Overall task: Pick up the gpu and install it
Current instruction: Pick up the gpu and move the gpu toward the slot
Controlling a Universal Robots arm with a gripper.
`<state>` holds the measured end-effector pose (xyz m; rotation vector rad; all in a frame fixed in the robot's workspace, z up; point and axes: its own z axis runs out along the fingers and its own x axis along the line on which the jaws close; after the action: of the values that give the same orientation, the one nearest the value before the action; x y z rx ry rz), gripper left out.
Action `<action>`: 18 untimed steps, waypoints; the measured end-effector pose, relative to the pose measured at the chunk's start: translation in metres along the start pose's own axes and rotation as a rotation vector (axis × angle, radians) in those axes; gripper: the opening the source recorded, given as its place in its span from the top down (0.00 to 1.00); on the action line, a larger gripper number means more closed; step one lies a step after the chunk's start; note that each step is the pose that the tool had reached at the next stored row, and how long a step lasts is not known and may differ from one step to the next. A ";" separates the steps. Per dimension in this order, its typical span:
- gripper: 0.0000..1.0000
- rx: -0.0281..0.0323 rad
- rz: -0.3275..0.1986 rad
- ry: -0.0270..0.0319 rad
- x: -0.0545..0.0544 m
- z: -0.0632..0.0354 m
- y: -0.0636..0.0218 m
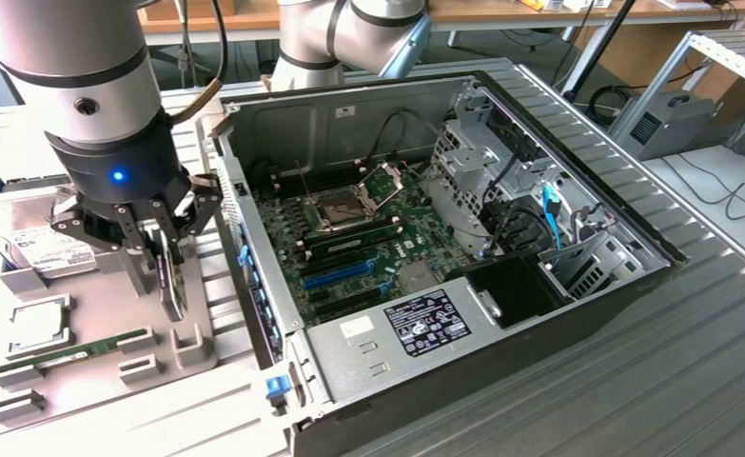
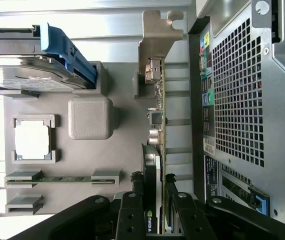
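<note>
The gpu [image 1: 171,284] is a thin dark card standing on edge over the grey parts tray [image 1: 118,381], at the exterior view's left of the open computer case [image 1: 576,314]. My gripper [image 1: 163,249] comes down from above and is shut on the card's upper edge. The wrist view has the gpu [image 2: 158,115] edge-on between my fingers [image 2: 132,215], its silver end bracket [image 2: 157,35] at the far end. My gripper [image 2: 155,212] sits alongside the case's perforated back panel [image 2: 242,100]. Whether the card is clear of the tray's holder posts [image 1: 189,345] I cannot tell.
The tray also holds a hard drive [image 1: 42,243] in a blue caddy [image 2: 67,50], a processor [image 1: 40,328] and a green memory stick [image 1: 74,350]. Inside the case lie the motherboard [image 1: 346,238], its blue slot [image 1: 334,276] and drive cages [image 1: 474,162]. A second arm [image 1: 346,29] stands behind.
</note>
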<state>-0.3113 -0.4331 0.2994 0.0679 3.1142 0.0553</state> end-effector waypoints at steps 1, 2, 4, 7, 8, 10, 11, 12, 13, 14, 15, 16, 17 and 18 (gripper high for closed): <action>0.73 0.0000 0.000 0.0000 0.000 -0.0001 0.0000; 0.73 0.0001 0.000 0.0002 0.000 -0.0002 0.0000; 0.73 0.0001 0.000 0.0002 0.000 -0.0002 0.0000; 0.73 0.0004 0.000 0.0005 0.000 -0.0008 0.0000; 0.73 0.0004 0.000 0.0006 0.000 -0.0016 0.0000; 0.73 0.0001 0.000 0.0002 0.000 -0.0037 0.0001; 0.73 0.0002 0.000 0.0002 0.000 -0.0054 0.0002; 0.73 0.0001 0.000 0.0001 0.000 -0.0070 0.0003; 0.73 0.0002 0.000 0.0002 0.000 -0.0093 0.0003; 0.73 0.0001 0.000 0.0001 0.000 -0.0114 0.0004; 0.73 0.0001 0.000 0.0001 0.000 -0.0136 0.0005; 0.73 0.0001 0.000 0.0002 0.000 -0.0156 0.0006; 0.73 0.0001 0.000 0.0002 0.000 -0.0177 0.0006; 0.73 0.0002 0.000 0.0002 0.000 -0.0199 0.0007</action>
<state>-0.3113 -0.4331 0.3192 0.0678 3.1144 0.0550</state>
